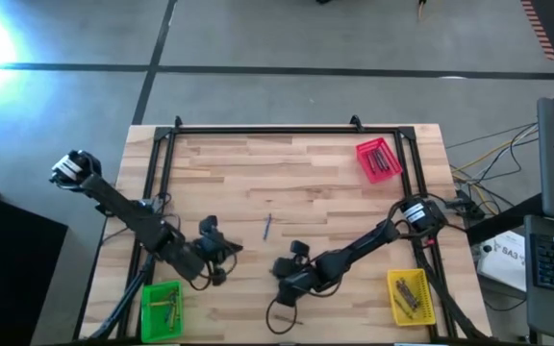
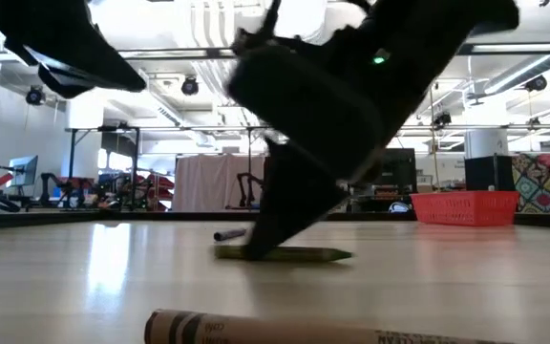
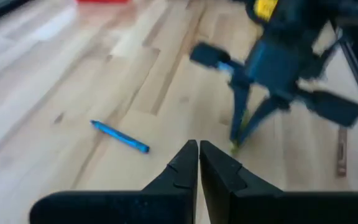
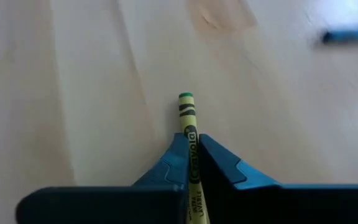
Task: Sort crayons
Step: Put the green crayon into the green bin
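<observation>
Your right gripper point(image 4: 192, 163) is clamped on a yellow-green crayon point(image 4: 189, 124) lying on the table point(image 1: 306, 163), at about 6 o'clock. Your left gripper point(image 3: 199, 163), fingers together and empty, waits at 8 o'clock. A blue crayon point(image 1: 267, 227) lies near centre

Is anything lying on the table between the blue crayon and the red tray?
No: in the high view, only bare wood lies between the blue crayon and the red tray.

3 trays: 1 red tray point(image 1: 377, 160), 1 green tray point(image 1: 161, 309), 1 yellow tray point(image 1: 410, 296); 2 arms.
</observation>
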